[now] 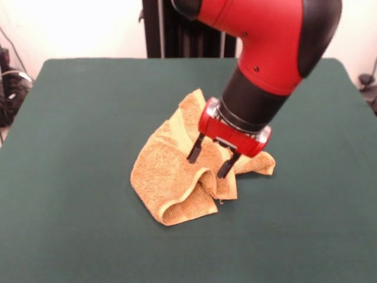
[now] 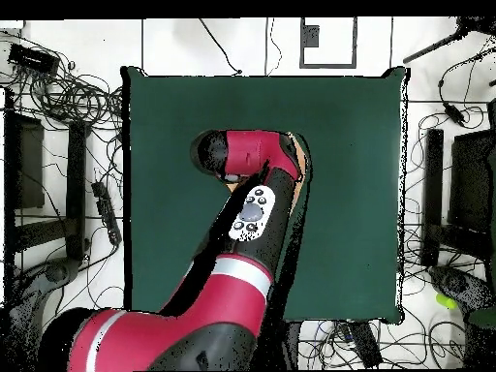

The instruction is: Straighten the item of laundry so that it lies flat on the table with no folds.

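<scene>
Near the middle of the table (image 1: 70, 224) the towel (image 1: 162, 177) lies bunched, a fold doubled under toward its front edge (overhead, the arm hides most of it). Over the towel's right half the gripper (image 1: 211, 159) hangs fully open, apparently holding nothing. Best pinch one free corner and draw outward. No containers appear.

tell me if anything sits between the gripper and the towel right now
Nothing visible does. In the front view the open gripper hangs right over the rumpled towel, its fingertips at the raised folds, with no other object on the green table. In the overhead view the arm hides nearly all of the towel.
</scene>
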{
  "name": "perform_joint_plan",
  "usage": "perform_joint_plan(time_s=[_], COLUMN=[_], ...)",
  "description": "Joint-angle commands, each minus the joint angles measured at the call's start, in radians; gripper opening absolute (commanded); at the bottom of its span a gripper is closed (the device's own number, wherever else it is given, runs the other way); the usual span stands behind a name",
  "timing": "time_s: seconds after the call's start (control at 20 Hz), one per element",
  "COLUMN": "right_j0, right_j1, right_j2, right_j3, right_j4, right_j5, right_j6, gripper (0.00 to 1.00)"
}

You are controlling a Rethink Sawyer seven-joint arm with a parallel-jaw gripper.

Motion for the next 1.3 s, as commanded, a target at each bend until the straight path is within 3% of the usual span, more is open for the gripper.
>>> perform_joint_plan(time_s=[0.05,0.45,0.65,1.0,1.3], right_j0=[0.013,-0.004,0.004,-0.021,-0.031], right_j1=[0.082,0.15,0.145,-0.009,-0.07], right_j2=[0.04,-0.019,-0.029,0.031,0.043], right_j3=[-0.002,-0.077,-0.069,-0.003,-0.002], right_j4=[0.016,-0.049,-0.06,-0.018,-0.019], right_j5=[-0.084,-0.036,-0.054,0.064,0.148], right_j6=[0.251,0.164,0.145,0.078,0.039], gripper=[1.0,1.0,1.0,1.0,1.0])
